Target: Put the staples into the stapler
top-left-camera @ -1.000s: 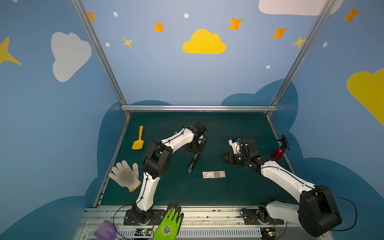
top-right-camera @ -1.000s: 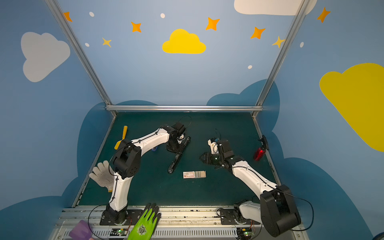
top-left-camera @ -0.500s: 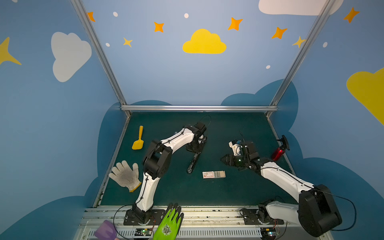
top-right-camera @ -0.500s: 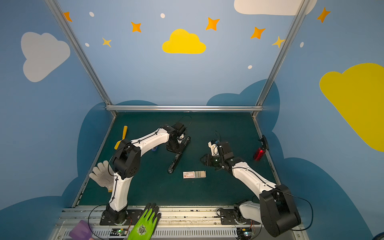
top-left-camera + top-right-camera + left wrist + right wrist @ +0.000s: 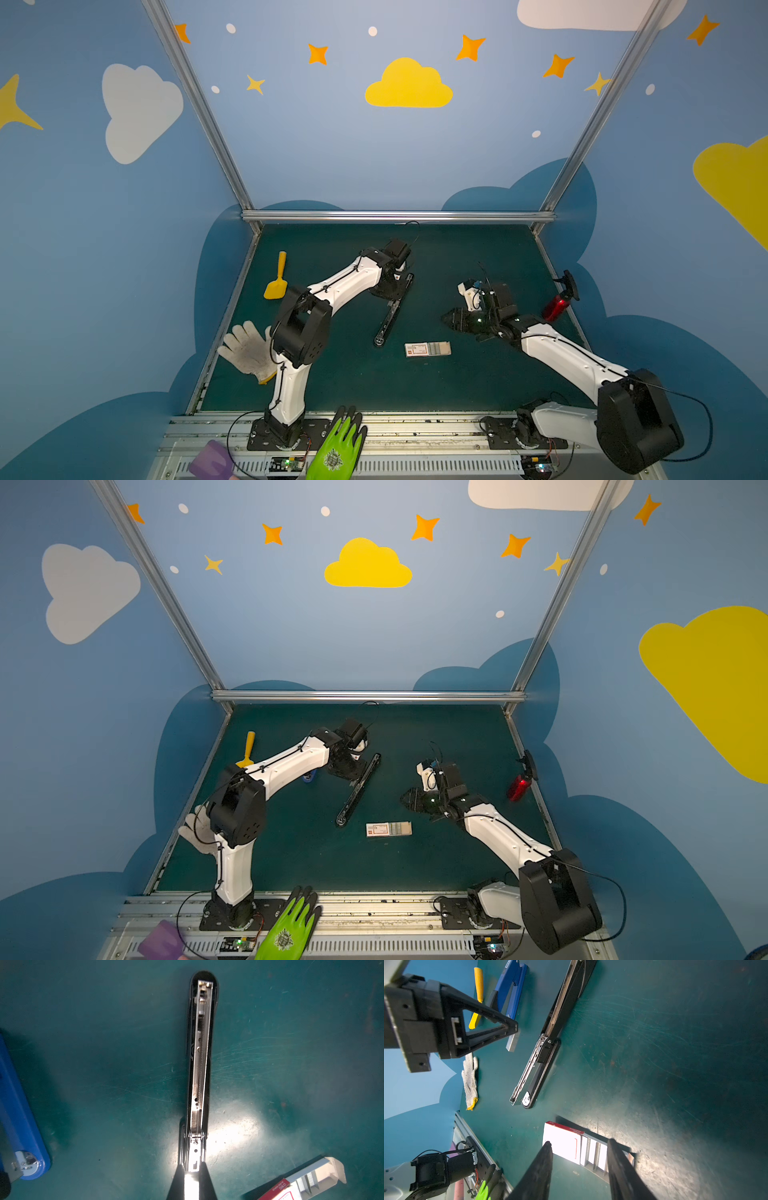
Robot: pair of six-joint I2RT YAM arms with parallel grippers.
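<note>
Staples, a short silvery strip (image 5: 512, 1042), pinched by the left gripper (image 5: 513, 1027) just over the long black stapler (image 5: 200, 1053)
Jaws closed tight on it; stapler lies opened flat on the green mat (image 5: 478, 257); right gripper (image 5: 579, 1141) half spread, empty, above the white red-labelled cardboard staple box (image 5: 428, 349)

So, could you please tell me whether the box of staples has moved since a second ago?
No: the box of staples lies in the same spot, just right of the black stapler's near end.

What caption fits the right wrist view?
Left gripper holds staple strip near opened stapler; right gripper open by staple box.
</note>
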